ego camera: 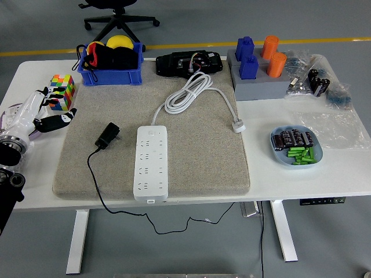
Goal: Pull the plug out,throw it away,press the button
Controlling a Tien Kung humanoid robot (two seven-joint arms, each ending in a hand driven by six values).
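A white power strip [151, 163] lies lengthwise on the grey mat [197, 150], with its white cord [188, 92] coiled behind it and ending in a white plug [237, 125]. A black plug adapter [108, 135] rests on the mat just left of the strip, out of any socket; its black cable runs off the table's front edge. My left hand [46, 110] hovers at the table's left edge, well left of the adapter, fingers spread and holding nothing. The right hand is out of view.
A colourful cube [62, 91] sits close behind my left hand. A blue bin [111, 74] with yellow and black items, a black device [188, 62], a grey block holder [258, 81] and a blue dish [295, 146] of small parts line the back and right.
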